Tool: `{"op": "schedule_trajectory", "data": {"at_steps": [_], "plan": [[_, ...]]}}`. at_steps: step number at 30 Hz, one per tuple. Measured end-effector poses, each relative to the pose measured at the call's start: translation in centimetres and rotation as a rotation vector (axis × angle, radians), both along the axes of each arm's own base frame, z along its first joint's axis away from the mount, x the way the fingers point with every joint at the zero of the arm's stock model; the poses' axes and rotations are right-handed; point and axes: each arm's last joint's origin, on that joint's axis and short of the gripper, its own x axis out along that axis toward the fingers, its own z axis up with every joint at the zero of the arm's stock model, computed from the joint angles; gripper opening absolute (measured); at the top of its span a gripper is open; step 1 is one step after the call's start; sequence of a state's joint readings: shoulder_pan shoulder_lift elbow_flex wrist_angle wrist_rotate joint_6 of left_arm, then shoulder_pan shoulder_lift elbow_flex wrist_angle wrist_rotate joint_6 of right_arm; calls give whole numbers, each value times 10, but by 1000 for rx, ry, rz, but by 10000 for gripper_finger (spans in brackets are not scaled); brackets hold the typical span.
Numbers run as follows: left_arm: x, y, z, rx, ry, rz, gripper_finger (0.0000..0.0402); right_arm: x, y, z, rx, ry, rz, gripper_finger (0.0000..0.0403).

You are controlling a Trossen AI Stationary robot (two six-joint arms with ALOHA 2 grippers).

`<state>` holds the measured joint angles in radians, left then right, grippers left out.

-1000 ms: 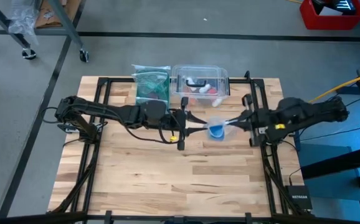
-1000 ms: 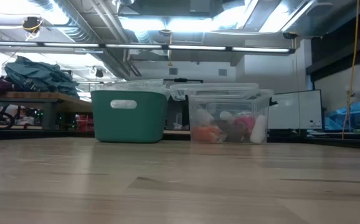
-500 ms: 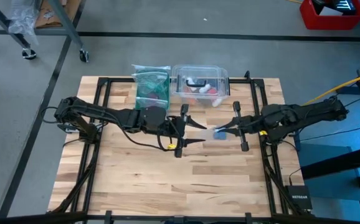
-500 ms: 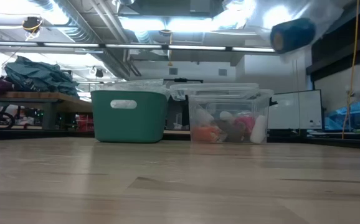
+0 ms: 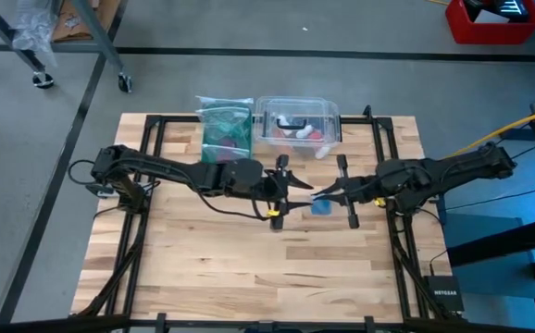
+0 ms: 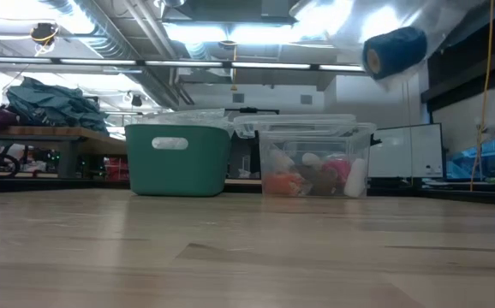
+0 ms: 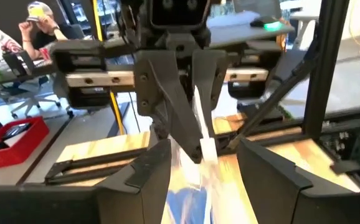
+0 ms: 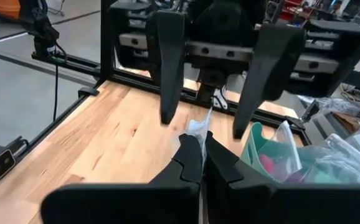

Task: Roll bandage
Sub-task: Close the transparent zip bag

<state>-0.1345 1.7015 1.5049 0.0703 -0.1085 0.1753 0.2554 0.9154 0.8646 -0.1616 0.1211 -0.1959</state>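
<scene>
1. Lower right of the high view, beside the table [image 5: 203, 268]: small dark box [image 5: 443, 294] lettered "NETGEAR".
2. Centre of the high view: right gripper [image 5: 328, 194] pinched closed on the edge of a clear plastic bag [image 5: 316, 196], held up off the wood.
3. Blue bandage [image 5: 321, 206] rolled inside that bag, hanging just under the right gripper; upper right in the low view.
4. Directly facing it: left gripper [image 5: 292, 188], fingers spread apart either side of the bag's edge, gripping nothing.
5. Far edge: green bin [image 5: 223, 125] and clear box [image 5: 297, 125], no legible writing.

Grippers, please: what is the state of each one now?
Left gripper: open, holding nothing.
Right gripper: shut on the clear bag containing the blue bandage.
</scene>
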Motion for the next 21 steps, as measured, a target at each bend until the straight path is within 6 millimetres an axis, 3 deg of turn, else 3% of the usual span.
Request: {"op": "schedule_trajectory", "data": {"at_steps": [8,21], "plan": [[5,0,-4,-6,-15,1,169,8,2,-6,-7,28,0,1],[5,2,-9,-6,40,8,78,8,2,-6,-7,27,1,1]]}}
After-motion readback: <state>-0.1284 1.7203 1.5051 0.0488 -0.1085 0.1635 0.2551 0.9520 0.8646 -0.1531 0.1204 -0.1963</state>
